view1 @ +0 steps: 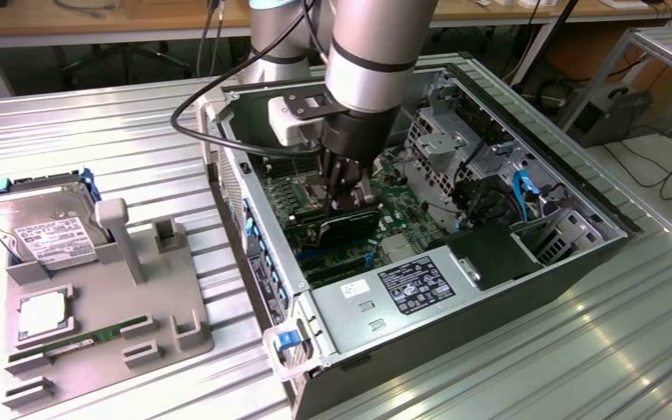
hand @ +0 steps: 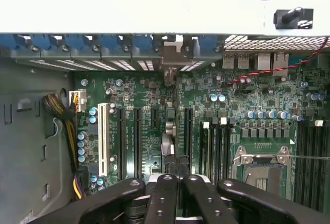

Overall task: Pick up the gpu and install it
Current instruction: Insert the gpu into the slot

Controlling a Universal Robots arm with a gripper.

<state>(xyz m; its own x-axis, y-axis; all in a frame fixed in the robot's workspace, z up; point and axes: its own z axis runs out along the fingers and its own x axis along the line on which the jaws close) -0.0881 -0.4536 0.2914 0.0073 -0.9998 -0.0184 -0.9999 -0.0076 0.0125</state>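
1. Exterior view: an open computer case (view1: 570,262) lies on its side on the ribbed metal bench (view1: 102,149), its motherboard (view1: 401,210) exposed.
2. Exterior view: the arm reaches down into the case; the tool (view1: 348,203) is clamped on the gpu (view1: 352,229), a black card held edge-on just above the motherboard near the middle of the case.
3. Exterior view: the power supply (view1: 412,284) with its white label fills the near corner of the case.
4. Exterior view: towards the exterior view's left, a grey parts tray (view1: 178,328) holds a silver hard drive (view1: 38,223) standing in its slot, a square processor chip (view1: 42,312) lying flat, and a green memory stick (view1: 80,337) lying along its near part.
5. Wrist view: the tool (hand: 176,182) has its black fingers (hand: 166,198) drawn together on the thin edge of the gpu (hand: 168,136), which runs towards the rear slot openings, above the expansion slots (hand: 124,141).
6. Wrist view: the empty processor socket (hand: 262,168) lies beside the memory slots (hand: 215,146).
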